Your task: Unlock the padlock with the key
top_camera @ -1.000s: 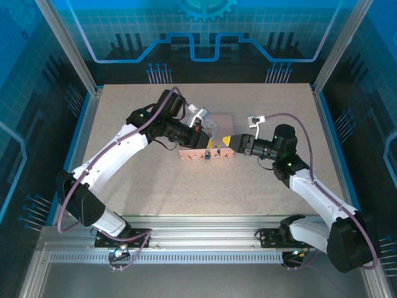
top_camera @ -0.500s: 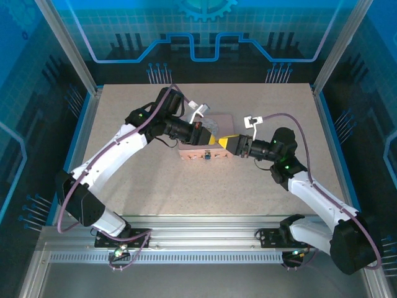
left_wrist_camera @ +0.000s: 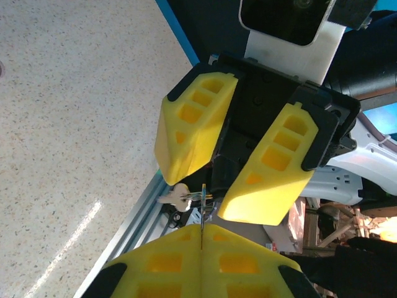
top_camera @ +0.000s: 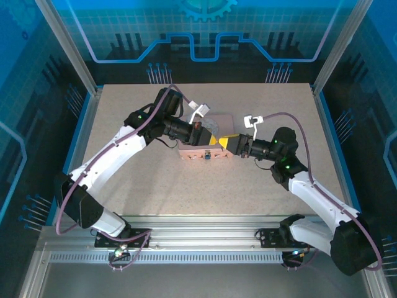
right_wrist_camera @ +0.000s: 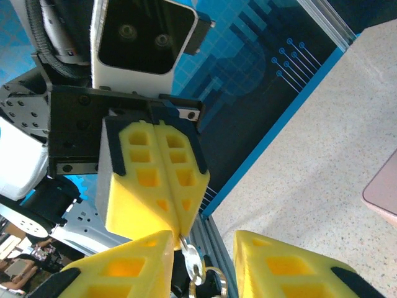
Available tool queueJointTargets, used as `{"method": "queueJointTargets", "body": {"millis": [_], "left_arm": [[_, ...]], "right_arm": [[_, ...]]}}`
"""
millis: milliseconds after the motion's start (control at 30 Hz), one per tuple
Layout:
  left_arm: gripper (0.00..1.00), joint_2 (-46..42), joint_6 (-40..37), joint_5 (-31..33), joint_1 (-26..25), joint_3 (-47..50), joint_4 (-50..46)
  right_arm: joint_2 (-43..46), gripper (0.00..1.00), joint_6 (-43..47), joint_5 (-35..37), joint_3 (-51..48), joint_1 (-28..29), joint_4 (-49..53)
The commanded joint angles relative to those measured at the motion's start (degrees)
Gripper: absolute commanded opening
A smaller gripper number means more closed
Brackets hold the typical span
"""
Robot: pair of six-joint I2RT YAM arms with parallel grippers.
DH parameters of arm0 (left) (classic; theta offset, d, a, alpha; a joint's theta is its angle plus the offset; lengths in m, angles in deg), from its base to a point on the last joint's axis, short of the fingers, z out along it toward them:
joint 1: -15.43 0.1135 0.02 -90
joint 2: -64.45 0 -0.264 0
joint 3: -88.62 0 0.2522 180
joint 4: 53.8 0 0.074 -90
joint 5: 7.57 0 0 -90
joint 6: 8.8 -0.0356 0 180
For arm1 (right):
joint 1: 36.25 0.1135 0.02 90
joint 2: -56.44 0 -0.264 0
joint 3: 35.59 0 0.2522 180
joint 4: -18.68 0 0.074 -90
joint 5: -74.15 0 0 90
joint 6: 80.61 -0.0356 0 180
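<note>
Blue circuit-patterned walls [top_camera: 205, 37] and an aluminium frame enclose a speckled beige table [top_camera: 155, 186]. A pink box [top_camera: 193, 153] lies mid-table. Above it the grippers meet. The left gripper [right_wrist_camera: 180, 226] is clamped on the key [right_wrist_camera: 189, 254]. The right gripper [right_wrist_camera: 201, 242] has its jaws apart, flanking the key.

Speckled beige table [top_camera: 161, 186] inside a booth, blue circuit-pattern walls [top_camera: 205, 37] behind and at both sides, slanted aluminium posts [top_camera: 65, 46] at the back corners, slotted metal rail [top_camera: 198, 239] along the near edge, pink box [top_camera: 189, 154] mid-table.
</note>
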Motion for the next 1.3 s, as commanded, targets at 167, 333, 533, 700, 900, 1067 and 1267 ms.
{"method": "queueJointTargets", "body": {"millis": [167,333,533,700,900,1067,1267], "left_arm": [[0.0,-1.88,0.91,-2.49,0.54,0.44,0.9],[0.0,-2.21,1.16,-2.66,1.16,0.24,1.33],[0.0,-2.23,1.58,-2.98,1.43,0.33,1.7],[0.0,-2.05,1.7,-4.41,1.34,0.46,1.82],[0.0,-2.36,1.79,-4.61,1.25,0.85,2.09],[0.0,-2.54,1.66,-4.6,1.26,1.07,2.26],[0.0,-3.28,2.28,-4.65,1.25,2.38,3.66]], "right_arm": [[1.14,0.24,1.44,-1.84,2.1,0.72,-0.91],[1.86,0.3,1.83,-3.13,1.56,0.74,-0.71],[3.07,0.25,2.18,-3.63,1.45,0.71,-0.34],[2.91,0.26,2.19,-4.2,2.32,1.05,-0.8],[2.39,0.2,2.6,-4.13,3.27,2.1,-1.04],[2.4,0.02,2.54,-3.41,3.07,2.41,-1.4],[3.89,0.0,4.3,-2.77,2.63,2.5,0.35]]}}
